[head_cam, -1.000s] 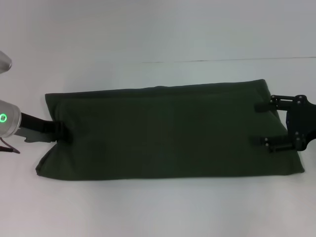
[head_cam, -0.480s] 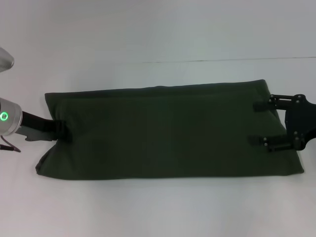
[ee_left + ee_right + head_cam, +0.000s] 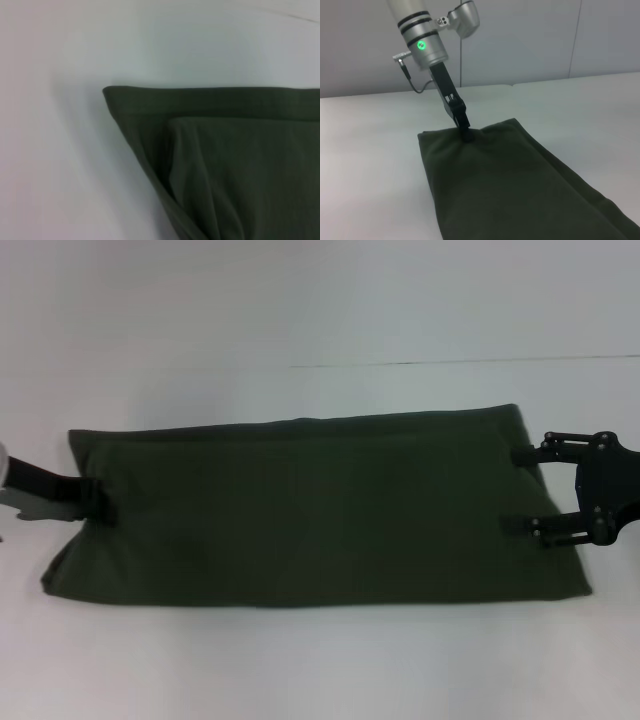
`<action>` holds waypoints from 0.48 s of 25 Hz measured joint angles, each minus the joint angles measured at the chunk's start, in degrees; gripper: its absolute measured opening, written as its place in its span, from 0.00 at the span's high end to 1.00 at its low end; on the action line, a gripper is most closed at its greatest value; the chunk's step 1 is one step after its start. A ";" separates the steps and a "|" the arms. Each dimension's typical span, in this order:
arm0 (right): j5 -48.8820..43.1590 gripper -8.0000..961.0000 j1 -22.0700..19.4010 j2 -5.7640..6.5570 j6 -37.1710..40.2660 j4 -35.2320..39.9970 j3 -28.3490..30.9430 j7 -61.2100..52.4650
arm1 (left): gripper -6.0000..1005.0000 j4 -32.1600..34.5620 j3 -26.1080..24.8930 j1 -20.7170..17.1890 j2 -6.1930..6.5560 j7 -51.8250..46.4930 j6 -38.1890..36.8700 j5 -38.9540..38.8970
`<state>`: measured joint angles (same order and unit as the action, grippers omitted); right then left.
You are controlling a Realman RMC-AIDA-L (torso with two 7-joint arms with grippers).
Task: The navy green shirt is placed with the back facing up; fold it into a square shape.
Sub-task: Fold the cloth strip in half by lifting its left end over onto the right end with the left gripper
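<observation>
Dragged leftward, navy green shirt (image 3: 310,510) lies crosswise; left claw (image 3: 98,500) pinches it, right claw (image 3: 528,490) gapes.

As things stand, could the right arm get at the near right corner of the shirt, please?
Probably yes. The right gripper sits open over the navy green shirt at its right edge, the near right corner lies just below it, and nothing lies between them on the table.

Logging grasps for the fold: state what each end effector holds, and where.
Left end effector pinches the navy green shirt at its left end edge. Right end effector sits open at the right end, fingers spread above the cloth, gripping nothing.
</observation>
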<state>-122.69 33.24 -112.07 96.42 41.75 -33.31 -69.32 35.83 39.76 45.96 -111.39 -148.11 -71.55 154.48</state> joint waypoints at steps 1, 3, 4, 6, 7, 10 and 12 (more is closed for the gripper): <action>0.00 0.06 0.03 -0.04 0.00 0.00 0.00 0.02 | 0.90 0.41 -0.31 -0.01 0.19 0.06 -0.65 0.70; 0.00 0.06 0.06 -0.16 0.00 0.00 0.00 0.07 | 0.90 1.55 -1.20 -0.09 0.62 0.20 -2.18 2.44; 0.00 0.06 0.06 -0.24 -0.01 0.00 0.00 0.07 | 0.90 2.09 -1.46 -0.14 0.77 0.29 -2.87 2.89; 0.00 0.06 0.07 -0.41 -0.03 0.00 0.00 0.09 | 0.90 3.96 -1.96 -0.23 1.21 0.65 -4.97 3.97; 0.00 0.06 0.07 -0.46 -0.04 0.00 -0.03 0.09 | 0.90 4.87 -2.03 -0.26 1.47 0.98 -6.05 4.19; 0.00 0.06 0.07 -0.59 -0.04 0.00 -0.43 0.03 | 0.90 7.84 -2.10 -0.20 2.59 2.09 -9.78 4.54; 0.00 0.06 0.07 -0.68 -0.05 0.00 -0.81 -0.03 | 0.90 9.66 -2.12 0.01 3.49 2.47 -11.65 4.96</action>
<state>-122.69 33.31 -112.75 96.37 41.75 -34.12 -69.34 45.48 37.64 45.96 -107.91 -145.65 -83.19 159.44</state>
